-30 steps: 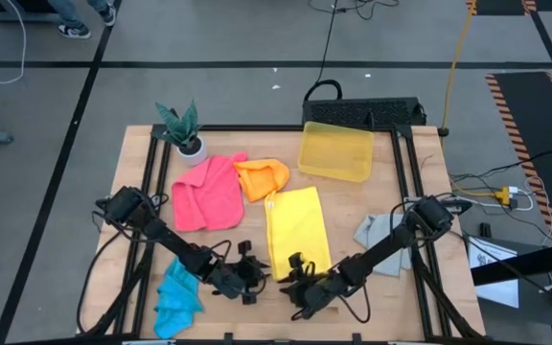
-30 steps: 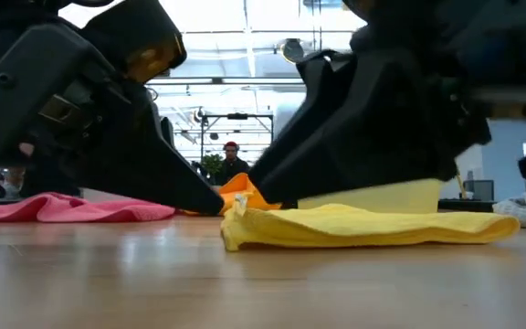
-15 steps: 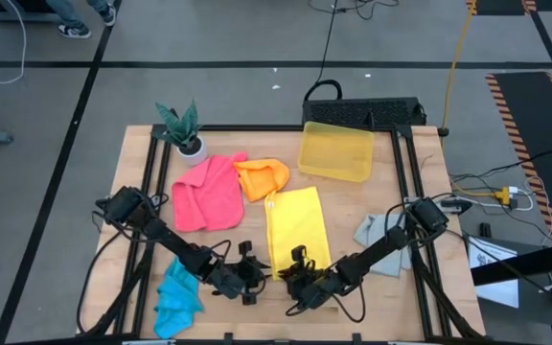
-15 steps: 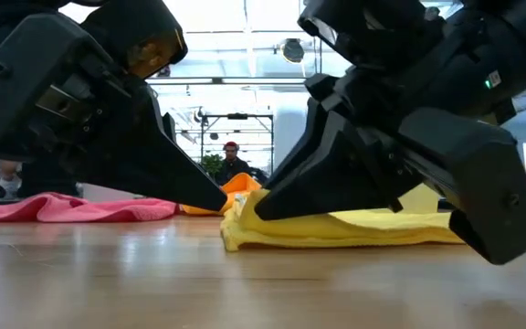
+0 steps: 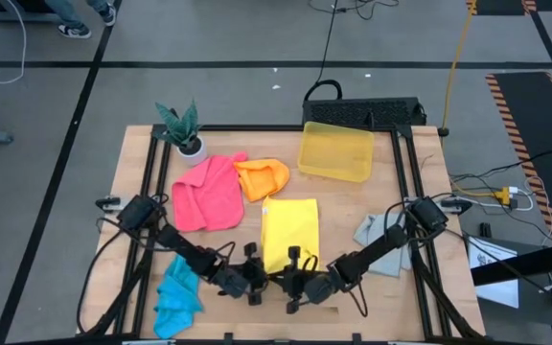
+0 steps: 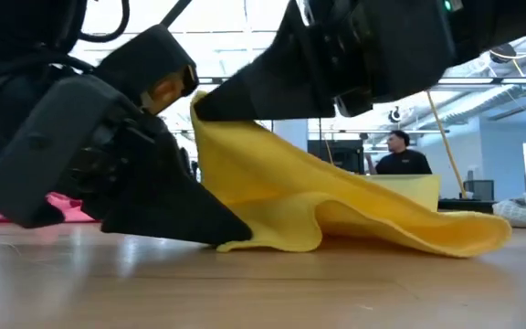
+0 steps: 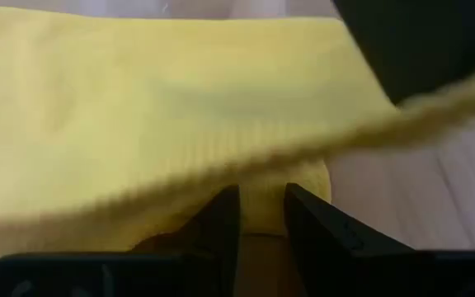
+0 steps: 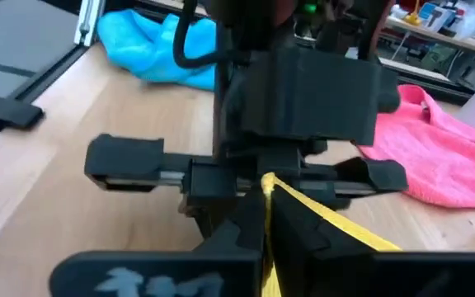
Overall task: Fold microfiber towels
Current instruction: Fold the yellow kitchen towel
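Progress: I judge I am early in the first fold; no towel on the table looks finished yet.
Yellow towel (image 5: 290,233): it lies mid-table, its near edge lifted off the wood. In the low view it rises in a steep sheet to the one corner my right gripper holds and trails back down to the table behind.
Right gripper (image 5: 295,280): at the near edge of the yellow towel, fingers pinched fully together on one near corner. My right wrist view shows a thin yellow edge clamped between them.
Left gripper (image 5: 257,278): just beside the right one, at the other near corner. Its fingers (image 7: 221,223) stand a narrow way apart around the yellow cloth at the table, so I read it as not gripping that corner yet.
Pink towel (image 5: 207,192): spread loosely at the far left, rumpled, not folded.
Orange towel (image 5: 263,177): bunched, touching the pink one, not folded.
Blue towel (image 5: 176,292): crumpled at the near left corner of the table, untouched.
Grey towel (image 5: 377,237): heaped on the right, partly under my right arm, not folded.
Yellow bin (image 5: 334,150): at the far side, nothing in it that I can see.
Remaining: carry the lifted edge over to the far edge to finish this fold, then the other four towels.
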Controlling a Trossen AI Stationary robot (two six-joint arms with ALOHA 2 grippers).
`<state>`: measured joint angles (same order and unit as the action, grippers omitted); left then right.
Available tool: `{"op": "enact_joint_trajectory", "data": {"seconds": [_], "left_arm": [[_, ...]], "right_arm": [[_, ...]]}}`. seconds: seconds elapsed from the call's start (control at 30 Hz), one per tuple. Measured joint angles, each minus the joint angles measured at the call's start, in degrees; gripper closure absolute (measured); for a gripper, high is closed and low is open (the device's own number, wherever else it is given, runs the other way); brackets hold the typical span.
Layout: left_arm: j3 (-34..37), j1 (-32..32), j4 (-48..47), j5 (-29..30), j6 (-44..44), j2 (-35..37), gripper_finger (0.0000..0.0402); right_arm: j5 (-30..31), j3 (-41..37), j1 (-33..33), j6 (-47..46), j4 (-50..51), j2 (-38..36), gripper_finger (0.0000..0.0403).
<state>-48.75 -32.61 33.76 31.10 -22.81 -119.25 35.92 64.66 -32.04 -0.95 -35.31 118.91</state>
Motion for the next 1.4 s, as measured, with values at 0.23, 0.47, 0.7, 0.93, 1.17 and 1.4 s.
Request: {"op": "enact_joint_trajectory", "data": {"seconds": [0.23,0.47,0.7,0.93,1.17,1.4], "left_arm": [[0.1,-0.3,-1.4,-5.4,0.2,1.3,0.0298],[0.3,-3.1,-12.0,-8.1,-1.8,8.6,0.0298],[0.2,-3.2,-13.2,-5.6,-3.4,8.0,0.0298],[0.1,-1.9,-11.5,-4.7,-4.9,5.8,0.0298],[0.1,-1.8,-10.8,-4.7,-4.5,5.4,0.0298],[0.1,-1.9,-10.9,-5.2,-4.3,5.3,0.0298]], "right_arm": [[-3.9,0.0,0.1,-1.5,4.3,0.0,0.0401],[-6.1,0.0,0.2,-4.4,9.4,0.0,0.0401],[-4.9,0.0,0.2,-4.9,7.5,-1.4,0.0401],[0.0,0.0,0.2,-6.4,-0.3,-3.2,0.0401],[-1.2,0.0,-0.3,-7.4,-2.0,-3.2,0.0401],[-8.1,0.1,1.1,-9.3,-1.8,-0.9,0.0401]]}}
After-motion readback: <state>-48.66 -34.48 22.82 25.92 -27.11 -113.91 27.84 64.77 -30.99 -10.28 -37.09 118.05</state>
